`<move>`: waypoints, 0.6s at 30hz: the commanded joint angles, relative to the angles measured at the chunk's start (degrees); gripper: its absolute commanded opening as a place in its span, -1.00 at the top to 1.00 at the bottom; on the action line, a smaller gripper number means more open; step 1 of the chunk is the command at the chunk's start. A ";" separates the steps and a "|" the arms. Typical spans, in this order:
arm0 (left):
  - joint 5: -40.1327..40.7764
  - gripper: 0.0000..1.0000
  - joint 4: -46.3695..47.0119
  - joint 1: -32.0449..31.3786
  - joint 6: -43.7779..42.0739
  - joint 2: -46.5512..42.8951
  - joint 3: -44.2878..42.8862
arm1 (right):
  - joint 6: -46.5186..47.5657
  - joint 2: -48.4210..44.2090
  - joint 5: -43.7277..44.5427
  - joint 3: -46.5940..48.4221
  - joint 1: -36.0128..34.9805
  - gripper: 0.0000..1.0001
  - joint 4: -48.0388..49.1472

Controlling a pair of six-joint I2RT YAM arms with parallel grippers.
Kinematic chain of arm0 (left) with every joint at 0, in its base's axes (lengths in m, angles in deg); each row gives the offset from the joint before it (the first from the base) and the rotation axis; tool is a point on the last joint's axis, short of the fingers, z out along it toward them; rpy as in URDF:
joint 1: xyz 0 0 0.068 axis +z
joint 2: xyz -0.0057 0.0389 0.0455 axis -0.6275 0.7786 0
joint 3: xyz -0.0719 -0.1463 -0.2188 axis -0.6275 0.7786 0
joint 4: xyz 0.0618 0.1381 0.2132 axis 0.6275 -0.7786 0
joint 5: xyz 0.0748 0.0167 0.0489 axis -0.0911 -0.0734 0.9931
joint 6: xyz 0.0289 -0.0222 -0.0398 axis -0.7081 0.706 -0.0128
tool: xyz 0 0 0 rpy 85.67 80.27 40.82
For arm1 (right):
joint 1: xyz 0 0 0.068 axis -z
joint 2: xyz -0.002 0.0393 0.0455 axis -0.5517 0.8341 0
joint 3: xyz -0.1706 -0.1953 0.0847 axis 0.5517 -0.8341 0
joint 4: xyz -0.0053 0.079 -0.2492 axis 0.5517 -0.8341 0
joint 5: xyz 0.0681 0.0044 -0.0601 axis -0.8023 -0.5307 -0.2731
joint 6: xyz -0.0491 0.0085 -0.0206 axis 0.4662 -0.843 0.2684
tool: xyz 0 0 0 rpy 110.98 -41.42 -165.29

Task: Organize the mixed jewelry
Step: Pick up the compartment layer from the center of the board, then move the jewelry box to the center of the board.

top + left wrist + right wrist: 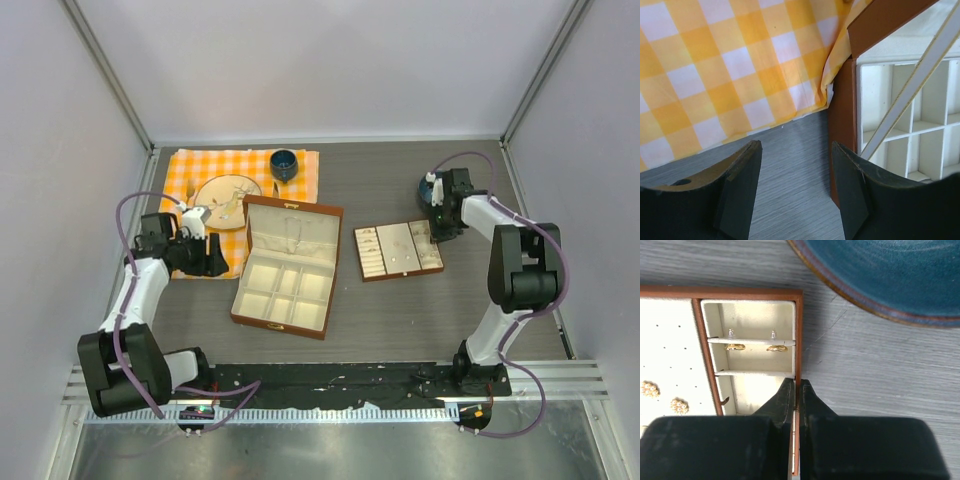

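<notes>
A flat brown jewelry tray (398, 250) with cream compartments lies right of the open brown jewelry box (285, 265). My right gripper (796, 382) is shut on the tray's right wall, one finger inside and one outside. In the end compartment two small gold pieces (735, 346) hang on a bar. Two pearl-cluster pieces (679, 405) are pinned to the perforated panel beside it. My left gripper (795, 145) is open and empty just above the table, between the checked cloth (725, 65) and the box's left wall (842, 120).
The orange checked cloth (240, 180) at the back left carries a plate (226, 197) and a dark blue cup (284, 163). A blue bowl (890, 275) sits close beyond the tray's right end. Grey walls enclose the table.
</notes>
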 commanded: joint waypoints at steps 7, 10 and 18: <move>6.22 -0.17 -0.35 -2.41 -4.92 4.46 -2.06 | 0.16 -5.88 -8.33 10.15 0.05 0.99 -9.91; 8.70 -0.17 -1.05 -4.34 -7.38 4.38 -1.80 | 0.59 -6.93 -8.77 11.47 0.13 0.99 -11.15; 17.05 -0.17 -2.55 -14.88 -10.37 4.90 -0.31 | 0.86 -8.43 -9.74 15.34 1.01 0.99 -13.78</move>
